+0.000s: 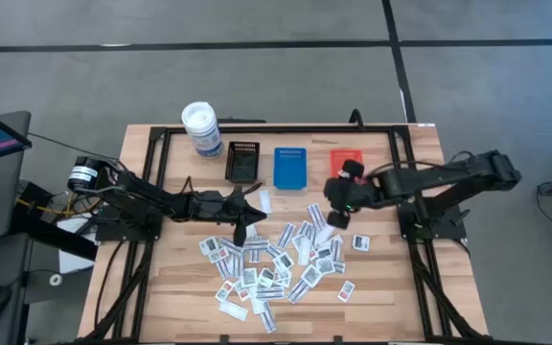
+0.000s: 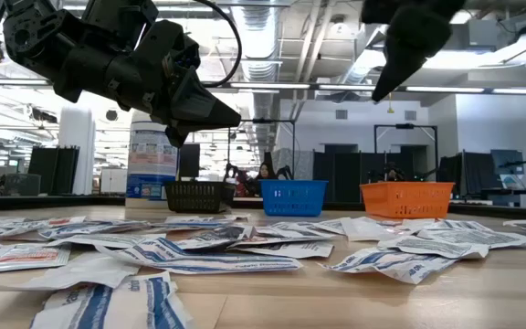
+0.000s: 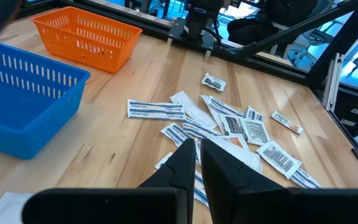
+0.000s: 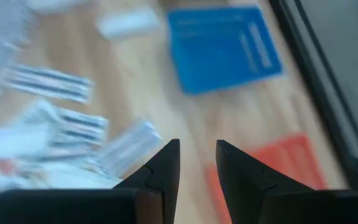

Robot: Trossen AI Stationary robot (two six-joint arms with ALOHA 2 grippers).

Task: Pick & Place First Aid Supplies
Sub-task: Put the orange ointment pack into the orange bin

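Lying scattered across the near half of the light wooden tabletop, dozens of small flat white paper packets with blue, red or dark print form a loose heap between the two dark arms. Along the far edge stands a row of containers: a white round canister with a blue label, then a small black mesh tray, a blue plastic tray and an orange plastic tray.

The left pincer reaches in from the left side and hangs just above the far-left edge of the heap, in front of the black tray. Its own wrist view shows the two dark fingers nearly together, with only a thin slit between them and nothing caught there.

The right pincer hovers off the tabletop at the heap's far-right edge, in front of the orange tray. In its wrist view the fingers stand a little apart with bare wood showing through the gap, so it holds no packet. In that view, packets lie to one side and the blue and orange trays lie ahead.

In the low view, both arms hang clear above the packets, none of which is lifted.
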